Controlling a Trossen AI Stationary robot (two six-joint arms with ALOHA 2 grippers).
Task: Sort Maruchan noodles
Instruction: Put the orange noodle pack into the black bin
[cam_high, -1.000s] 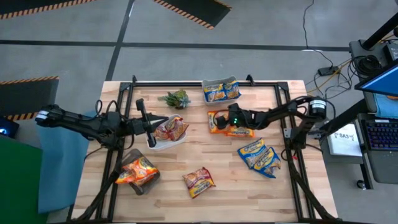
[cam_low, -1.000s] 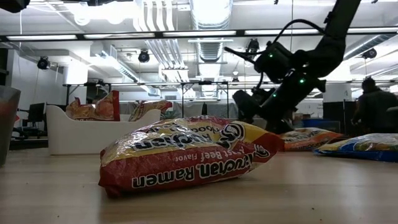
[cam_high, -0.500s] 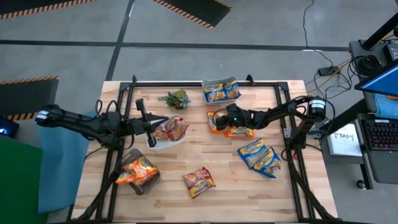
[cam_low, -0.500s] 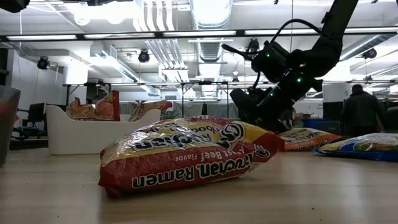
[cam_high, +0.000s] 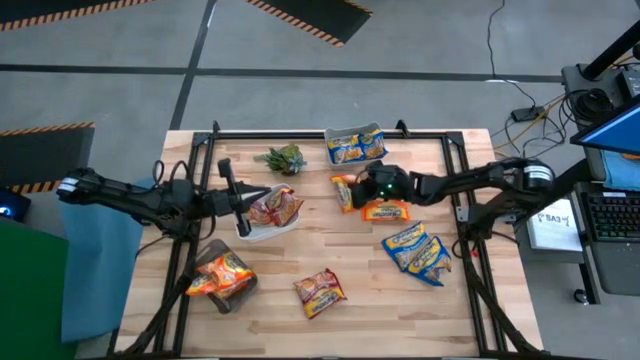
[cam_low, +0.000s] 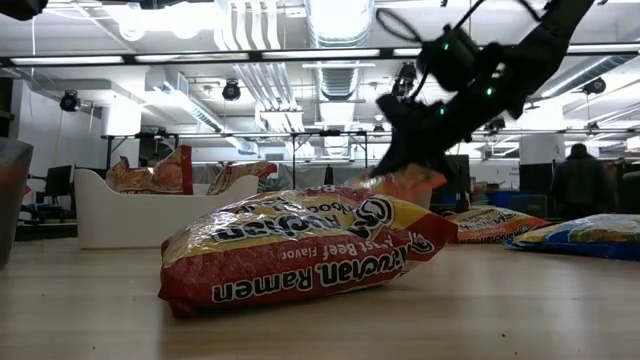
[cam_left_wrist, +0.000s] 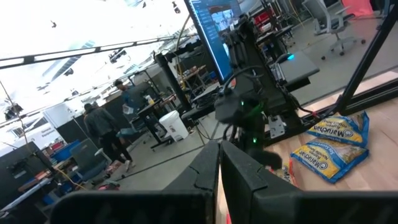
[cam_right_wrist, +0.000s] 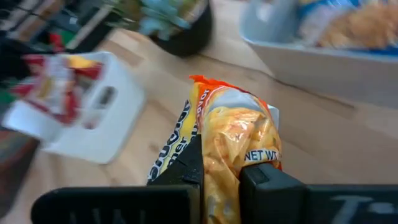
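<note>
Right tool (cam_right_wrist: 219, 177) clamped on an orange packet (cam_right_wrist: 233, 140), lifted above mid-table (cam_high: 300, 255); left tool (cam_left_wrist: 219, 163), fingers together, waits by the white tub (cam_high: 262, 228). Best carried level, clear of neighbouring packets.

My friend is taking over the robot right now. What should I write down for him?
Right claw: shut on an orange noodle packet, lifted off the table near the middle.
Left claw: shut, empty, waiting by the white tub.
Done: dark red packet in the white tub, blue packets in the back tub, two orange packets in the front-left tub.
Left: loose packets remain on the table, plus the held one.
</note>
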